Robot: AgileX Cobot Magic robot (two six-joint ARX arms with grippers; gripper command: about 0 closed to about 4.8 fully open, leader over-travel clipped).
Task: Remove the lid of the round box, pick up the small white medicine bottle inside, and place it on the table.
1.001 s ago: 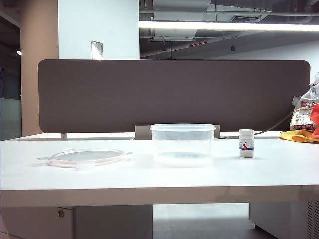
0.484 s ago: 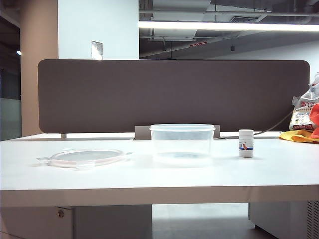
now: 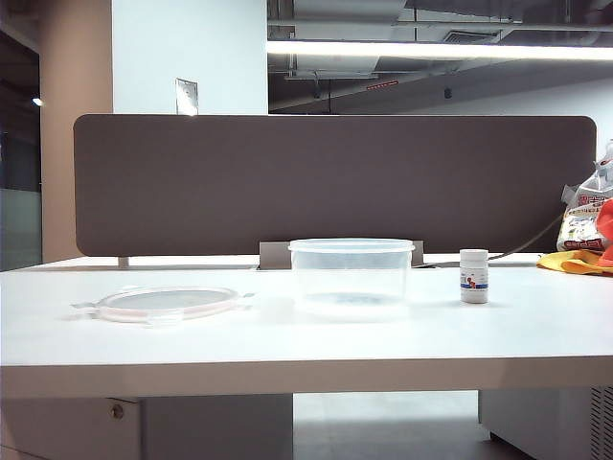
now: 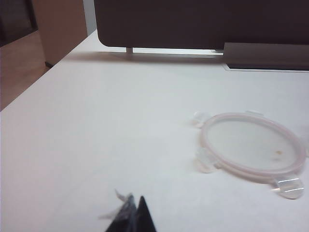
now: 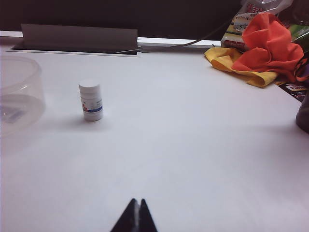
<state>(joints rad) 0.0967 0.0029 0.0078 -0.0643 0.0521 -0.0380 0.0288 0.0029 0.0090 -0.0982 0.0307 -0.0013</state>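
On white surface [image 3: 287,340]: lid [image 3: 165,303] off, lying left of empty round box [image 3: 351,277]; small white medicine bottle [image 3: 473,276] upright beside it. Left claw [image 4: 131,218] and right claw [image 5: 135,217] pinched closed, empty, pulled back. Apparently complete.

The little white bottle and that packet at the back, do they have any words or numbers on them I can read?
small white medicine bottle: blue and red label, print too small to read.
packet at the table's far right edge: red and dark print, too blurred to read.
lid and round box: no writing shows.
Nothing legible anywhere.
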